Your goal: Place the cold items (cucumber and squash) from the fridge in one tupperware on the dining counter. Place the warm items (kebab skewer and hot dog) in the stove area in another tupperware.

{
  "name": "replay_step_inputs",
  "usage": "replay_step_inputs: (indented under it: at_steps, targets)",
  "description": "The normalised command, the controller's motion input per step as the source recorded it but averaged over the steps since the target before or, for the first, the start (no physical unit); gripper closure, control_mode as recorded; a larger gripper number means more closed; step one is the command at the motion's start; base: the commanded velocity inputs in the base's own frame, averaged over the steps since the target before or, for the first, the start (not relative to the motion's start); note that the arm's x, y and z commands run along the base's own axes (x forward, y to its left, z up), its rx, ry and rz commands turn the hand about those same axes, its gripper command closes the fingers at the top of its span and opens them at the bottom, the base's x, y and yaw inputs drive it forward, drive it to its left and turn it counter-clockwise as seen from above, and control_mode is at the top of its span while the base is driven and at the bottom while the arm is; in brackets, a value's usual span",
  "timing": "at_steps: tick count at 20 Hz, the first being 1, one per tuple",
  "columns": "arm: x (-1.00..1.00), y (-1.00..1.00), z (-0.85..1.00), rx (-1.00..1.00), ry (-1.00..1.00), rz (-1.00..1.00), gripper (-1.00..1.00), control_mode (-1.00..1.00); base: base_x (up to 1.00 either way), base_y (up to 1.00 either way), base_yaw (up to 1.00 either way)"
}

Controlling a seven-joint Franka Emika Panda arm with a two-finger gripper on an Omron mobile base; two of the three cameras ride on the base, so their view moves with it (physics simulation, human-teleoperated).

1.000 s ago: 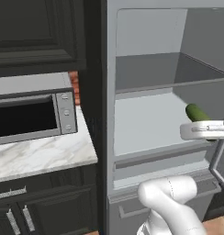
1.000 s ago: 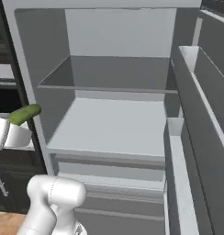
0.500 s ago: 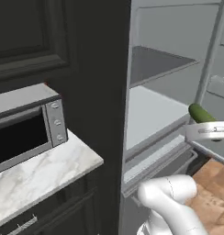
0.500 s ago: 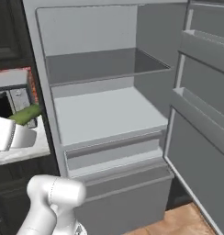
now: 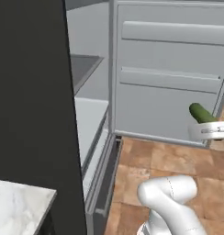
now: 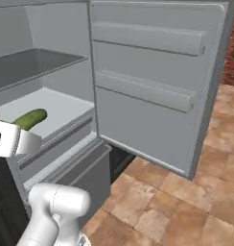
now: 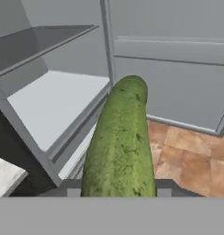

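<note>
Open fridge (image 6: 152, 96), one cucumber (image 7: 118, 147) in claw (image 7: 118, 188)

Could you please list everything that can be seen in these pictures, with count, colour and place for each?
cucumber: one, dark green, held in the gripper, sticking out ahead of it, in front of the open fridge.
fridge: one, grey inside, open, shelves bare where they show.
fridge door: one, grey, swung wide open, with two door racks.
floor: one, brown tiles, below and in front of the fridge.
counter: one, white marble, lower left corner of the left base view.
brick wall: one, red, right edge of the right base view.
gripper: one, dark fingertips, shut on the cucumber.
arm: one, white, rising from the base.
</note>
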Motion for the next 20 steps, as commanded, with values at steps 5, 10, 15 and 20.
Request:
replay_step_inputs:
  at_steps: [5, 10, 15, 20]
  targets:
    - [0.00, 0.00, 0.00, 0.00, 0.00, 0.00, 1.00, 1.00, -0.28, 0.19, -1.00]
    - [0.00, 0.00, 0.00, 0.00, 0.00, 0.00, 1.00, 1.00, -0.27, 0.07, -1.00]
    - [0.00, 0.00, 0.00, 0.00, 0.00, 0.00, 1.00, 1.00, -0.04, -0.28, -0.93]
    - [0.00, 0.00, 0.00, 0.00, 0.00, 0.00, 1.00, 1.00, 0.54, -0.47, -0.45]
